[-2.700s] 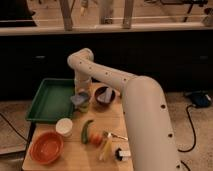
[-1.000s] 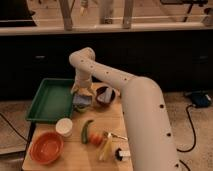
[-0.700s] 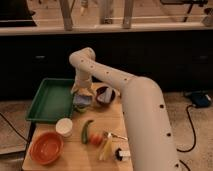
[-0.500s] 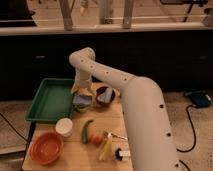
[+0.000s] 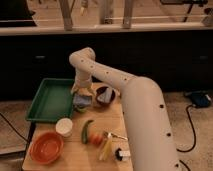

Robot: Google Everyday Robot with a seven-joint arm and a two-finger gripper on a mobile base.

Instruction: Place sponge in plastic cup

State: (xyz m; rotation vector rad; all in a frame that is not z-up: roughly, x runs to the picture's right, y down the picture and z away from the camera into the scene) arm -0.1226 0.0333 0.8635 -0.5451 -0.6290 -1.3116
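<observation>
Arm (image 5: pixel 131 91) reaches across the counter (image 5: pixel 75 157) to its far side. Pincer (image 5: pixel 81 91) sits directly over the sponge (image 5: pixel 83 101), between green tray (image 5: pixel 50 100) and dark bowl (image 5: pixel 105 96). The pincer is open, not clamped on it. Plastic cup (image 5: pixel 80 108) barely shows under the sponge. Risks: sponge looks about cup-wide, so an off-centre fit could leave it perched on the rim, or tip the light cup.

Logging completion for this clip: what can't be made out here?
Camera view only:
- plastic cup: mostly hidden by the sponge; whether the sponge sits inside is unclear.
- gripper, just above the sponge: the wrist hides whether they touch.
- small black-and-white item near the table front: too small to identify.
</observation>
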